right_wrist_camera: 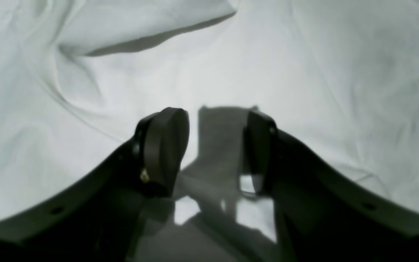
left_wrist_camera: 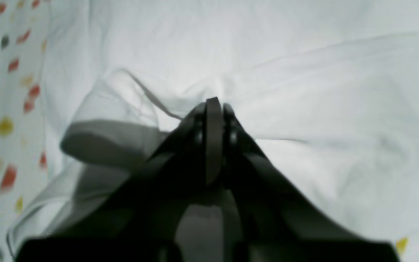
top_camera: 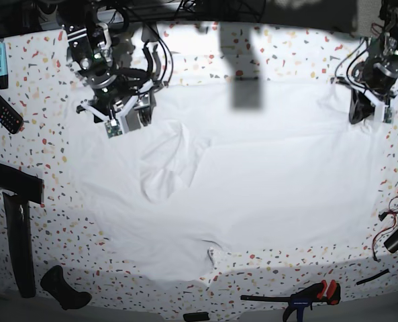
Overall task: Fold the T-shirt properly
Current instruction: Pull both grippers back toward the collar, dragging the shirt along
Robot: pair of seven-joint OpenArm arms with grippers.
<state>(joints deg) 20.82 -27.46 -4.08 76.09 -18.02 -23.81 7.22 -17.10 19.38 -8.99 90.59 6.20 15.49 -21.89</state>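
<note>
T-shirt (top_camera: pixel 252 174) pinched in left end effector (left_wrist_camera: pixel 214 105)

T-shirt (top_camera: pixel 252 174): 1 | tools: 2, left (left_wrist_camera: pixel 214 109), right (right_wrist_camera: pixel 211 145) | remote (top_camera: pixel 2 107): 1 | clamp (top_camera: pixel 306 295): 1

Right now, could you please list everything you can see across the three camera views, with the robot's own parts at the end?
T-shirt: one, white, spread wide over the middle of the table, with a raised wrinkle toward its left in the base view.
Table: one, white with red, yellow and grey flecks, under everything.
Remote control: one, black, far left edge.
Marker-like item: one, teal, top left.
Clamp: one, black with red grips, front edge.
Dark items: a few, black, front left; type unclear.
Cables: several, black and red, right edge.
Right gripper: one, black, open above the shirt.
Left gripper: one, black, shut on a fold of the shirt's edge.
</note>
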